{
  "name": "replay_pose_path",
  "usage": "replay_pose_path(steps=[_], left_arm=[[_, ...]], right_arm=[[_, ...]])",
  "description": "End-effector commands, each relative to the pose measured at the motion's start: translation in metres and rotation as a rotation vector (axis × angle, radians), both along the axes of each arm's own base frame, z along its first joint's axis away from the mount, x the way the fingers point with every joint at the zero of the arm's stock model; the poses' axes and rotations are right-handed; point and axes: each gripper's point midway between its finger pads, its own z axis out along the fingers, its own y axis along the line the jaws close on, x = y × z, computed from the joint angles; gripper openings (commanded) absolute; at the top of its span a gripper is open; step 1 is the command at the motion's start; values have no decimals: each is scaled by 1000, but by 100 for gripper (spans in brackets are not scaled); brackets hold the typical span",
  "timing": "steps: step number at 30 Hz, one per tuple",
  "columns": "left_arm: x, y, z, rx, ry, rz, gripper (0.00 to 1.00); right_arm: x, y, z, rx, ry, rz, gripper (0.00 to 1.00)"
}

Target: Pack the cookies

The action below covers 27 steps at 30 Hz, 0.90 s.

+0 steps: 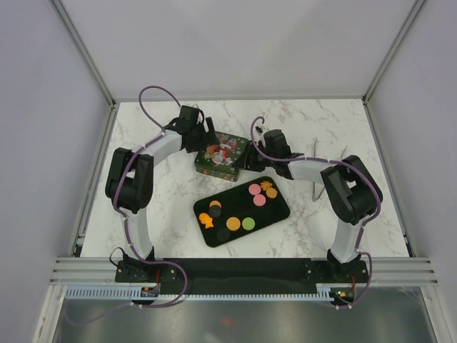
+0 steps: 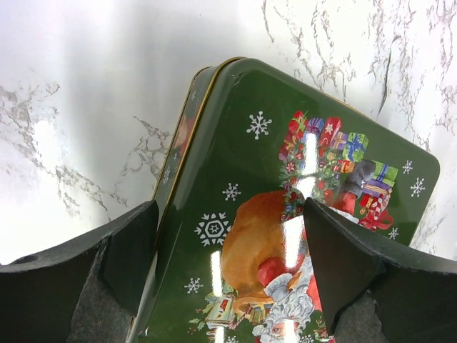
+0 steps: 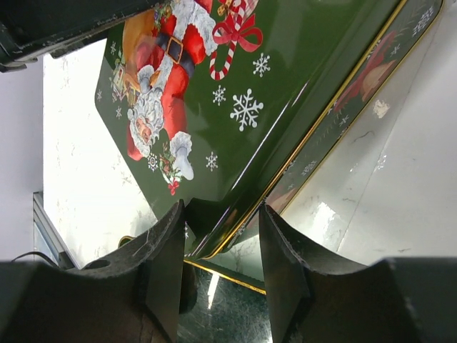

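The cookies (image 1: pixel 254 189) lie on a black oblong tray (image 1: pixel 275 212) in the top view: pink, orange, green (image 1: pixel 248 224) and dark rounds, and orange star shapes (image 1: pixel 266 186). Behind the tray stands a green Christmas tin (image 1: pixel 221 156). My right gripper (image 1: pixel 248 158) (image 3: pixel 223 214) is closed on the corner rim of the tin's lid (image 3: pixel 285 57). The lid is flat on the tin, and the tray's gold rim (image 3: pixel 235 314) shows below it. My left gripper (image 1: pixel 211 139) (image 2: pixel 225 214) is open over the lid (image 2: pixel 250 164), one finger (image 2: pixel 128 250) beside its edge and the other above its top.
The tray sits in front of the tin, toward the arm bases. Thin metal tongs (image 1: pixel 315 153) lie on the marble table (image 1: pixel 143 136) at the far right, behind the right arm. Frame posts and walls enclose the table.
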Motion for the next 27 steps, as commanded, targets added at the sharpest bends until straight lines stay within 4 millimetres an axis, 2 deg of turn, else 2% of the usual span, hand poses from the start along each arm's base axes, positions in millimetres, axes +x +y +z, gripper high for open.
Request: replay_pose_path(steps=[1, 3, 5, 8, 13, 18, 22, 23, 24, 27], left_arm=[[-50, 1, -43, 13, 199, 10, 89], [-54, 1, -45, 7, 208, 21, 89], [-64, 6, -49, 13, 225, 25, 89], [-76, 11, -55, 22, 249, 27, 89], [-83, 16, -60, 28, 268, 34, 89], [-85, 20, -63, 31, 277, 40, 89], [-89, 22, -65, 33, 286, 44, 89], [-84, 20, -64, 16, 269, 65, 89], [-68, 11, -58, -52, 221, 121, 88], [-70, 11, -61, -66, 225, 128, 88]], right_arm=[[-59, -10, -72, -173, 150, 123, 47], [-62, 0, -62, -98, 147, 143, 48], [-69, 7, -60, -50, 172, 165, 57], [-67, 10, -56, -19, 159, 168, 65], [-73, 20, -55, 51, 188, 197, 70], [-80, 19, -52, 75, 193, 218, 74], [-81, 20, -54, 74, 201, 236, 68], [-81, 21, -55, 74, 205, 238, 67], [-81, 21, -57, 74, 207, 239, 66], [-83, 21, -63, 63, 213, 245, 56]])
